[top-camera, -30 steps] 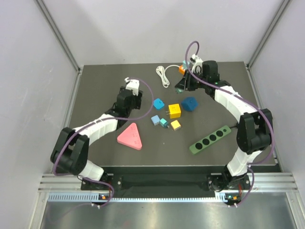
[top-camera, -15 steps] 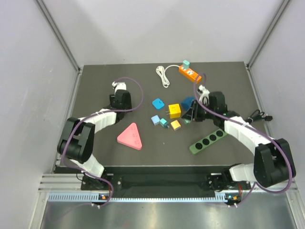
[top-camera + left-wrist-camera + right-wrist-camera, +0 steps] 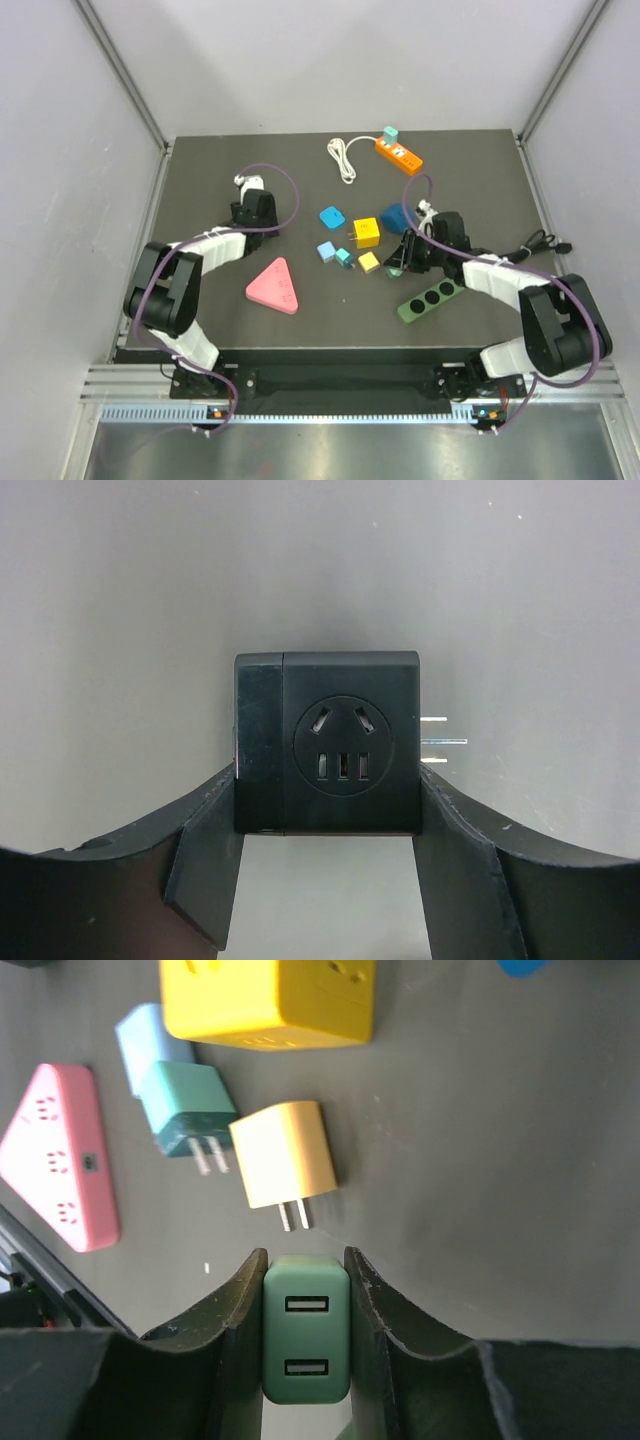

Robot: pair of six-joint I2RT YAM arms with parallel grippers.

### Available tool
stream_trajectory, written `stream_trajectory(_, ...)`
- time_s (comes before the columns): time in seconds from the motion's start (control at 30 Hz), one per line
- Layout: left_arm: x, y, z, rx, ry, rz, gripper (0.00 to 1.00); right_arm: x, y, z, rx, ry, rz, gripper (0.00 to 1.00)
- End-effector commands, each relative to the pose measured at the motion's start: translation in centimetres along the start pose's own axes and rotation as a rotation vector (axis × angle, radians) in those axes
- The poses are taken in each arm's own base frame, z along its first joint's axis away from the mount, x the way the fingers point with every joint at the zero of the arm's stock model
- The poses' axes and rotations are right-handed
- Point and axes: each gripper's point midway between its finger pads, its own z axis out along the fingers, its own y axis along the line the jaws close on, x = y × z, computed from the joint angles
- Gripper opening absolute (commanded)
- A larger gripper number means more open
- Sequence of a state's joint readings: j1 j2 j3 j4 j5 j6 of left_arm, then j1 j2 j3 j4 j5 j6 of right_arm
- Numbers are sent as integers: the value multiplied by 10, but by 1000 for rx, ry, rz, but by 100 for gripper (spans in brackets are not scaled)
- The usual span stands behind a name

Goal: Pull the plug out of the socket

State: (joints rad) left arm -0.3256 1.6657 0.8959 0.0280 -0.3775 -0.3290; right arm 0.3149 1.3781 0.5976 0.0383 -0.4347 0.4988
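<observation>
A: Layout, referenced to the yellow cube (image 3: 366, 232)?

B: Table (image 3: 200, 180) is dark. Green strip (image 3: 432, 295) lies near-right of the cube and pink triangle (image 3: 274, 286) near-left. Orange strip (image 3: 398, 153) is beyond the cube, toward the far edge.

A: Grippers?

B: Left gripper (image 3: 325, 805) is well left of the cube. Its jaws are spread wide and clamped on a black adapter (image 3: 340, 742), socket face to the wrist camera, prongs pointing right. Right gripper (image 3: 305, 1270) is just near-right of the cube. Its jaws are narrow, pinching the green plug (image 3: 306, 1330) by its sides, USB ports facing the camera. Green plug is well apart from the orange strip.

A: Between green plug and cube?

B: Yellow plug (image 3: 288, 1155), prongs toward the green one, not touching. Cannot tell whether the green plug rests on the table.
</observation>
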Motion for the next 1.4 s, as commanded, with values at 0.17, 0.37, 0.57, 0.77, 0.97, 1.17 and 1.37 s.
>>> stream_trajectory(0.17, -31, -2, -18, 12, -22, -12, 77, -24, 3, 10, 12, -38, -37, 26)
stream_trajectory(0.37, -60, -2, -41, 29, -66, -36, 98, -20, -3, 17, 27, 0, -34, 48)
stream_trajectory(0.57, -95, -17, -69, 122, -125, -128, 98, -33, -3, 8, 83, -8, -69, 71)
stream_trajectory(0.77, -125, -44, -112, 334, -224, -268, 98, -104, -14, -24, 298, -157, -155, 83)
stream_trajectory(0.97, -106, -80, -138, 576, -136, -381, 98, -208, -43, -37, 517, -341, -241, 91)
stream_trajectory(1.17, -87, -96, -143, 661, -64, -334, 98, -289, -76, 2, 535, -350, -269, 93)
stream_trajectory(1.37, -79, -98, -153, 701, -44, -296, 98, -322, -98, 49, 478, -269, -385, 93)
